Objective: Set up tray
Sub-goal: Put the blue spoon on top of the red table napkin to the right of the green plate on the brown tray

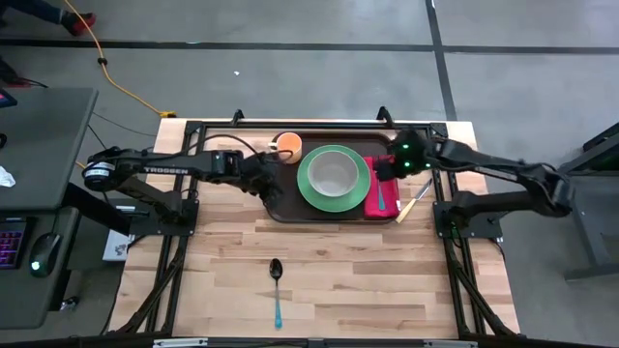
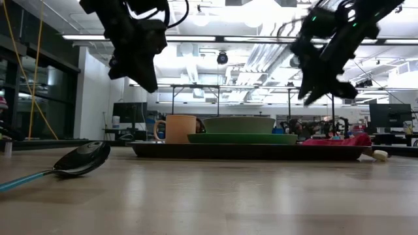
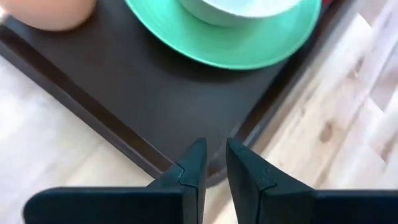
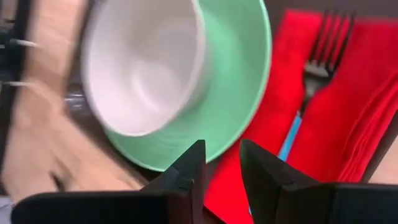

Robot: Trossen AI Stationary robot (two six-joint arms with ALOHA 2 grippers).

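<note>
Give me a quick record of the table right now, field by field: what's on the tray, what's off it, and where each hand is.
tray: dark brown, at the table's far side
on tray: orange mug, green plate holding a white bowl, red napkin with a fork
off tray: spoon near the front edge; knife beside the tray's right end
left hand: above the tray's left corner, empty
right hand: above the napkin, empty
</note>
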